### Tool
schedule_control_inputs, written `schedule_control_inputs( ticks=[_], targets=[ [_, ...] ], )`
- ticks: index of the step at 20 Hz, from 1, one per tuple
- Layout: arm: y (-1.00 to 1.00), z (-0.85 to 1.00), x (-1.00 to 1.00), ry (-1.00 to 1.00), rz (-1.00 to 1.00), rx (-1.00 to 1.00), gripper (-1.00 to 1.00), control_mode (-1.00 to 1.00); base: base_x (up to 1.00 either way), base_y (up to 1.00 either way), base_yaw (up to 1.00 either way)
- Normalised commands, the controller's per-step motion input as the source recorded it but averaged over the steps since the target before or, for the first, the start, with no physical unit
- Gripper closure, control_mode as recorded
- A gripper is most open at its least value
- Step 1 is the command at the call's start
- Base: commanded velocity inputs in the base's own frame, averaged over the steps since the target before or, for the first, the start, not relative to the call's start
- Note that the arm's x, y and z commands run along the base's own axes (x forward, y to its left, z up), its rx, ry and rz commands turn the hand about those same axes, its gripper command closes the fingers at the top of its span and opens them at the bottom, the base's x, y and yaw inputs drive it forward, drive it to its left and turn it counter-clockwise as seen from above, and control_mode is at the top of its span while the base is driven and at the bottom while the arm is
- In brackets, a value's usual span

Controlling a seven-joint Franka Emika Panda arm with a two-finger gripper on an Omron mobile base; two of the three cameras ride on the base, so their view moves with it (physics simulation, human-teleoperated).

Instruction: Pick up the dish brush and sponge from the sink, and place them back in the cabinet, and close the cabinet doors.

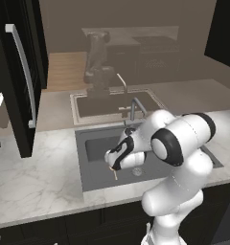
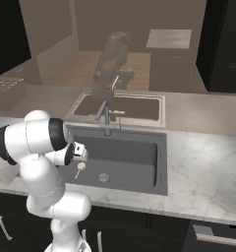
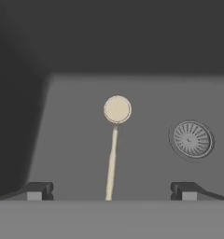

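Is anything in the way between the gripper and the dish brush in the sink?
Nothing visible. In the hand view the open gripper looks straight down at the dish brush lying on the bare floor of the sink, its handle running between the fingertips. The drain sits off to one side.

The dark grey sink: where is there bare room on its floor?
The dark grey sink floor lies bare left of the cream-headed dish brush, and between it and the round metal drain. Crowded down the middle, where the open gripper straddles the handle.
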Motion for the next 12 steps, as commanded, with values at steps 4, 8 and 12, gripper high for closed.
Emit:
schedule_control_inputs(
  ticks=[4,8,12],
  targets=[
    [0.00,-0.26,0.20,0.00,0.00,0.00,-1.00,-1.00,0.00,0.00,0.00],
    [0.01,-0.30,0.19,0.00,0.00,0.00,-1.00,-1.00,0.00,0.00,0.00],
    [0.03,-0.28,0.20,0.00,0.00,0.00,-1.00,-1.00,0.00,0.00,0.00]
  ],
)
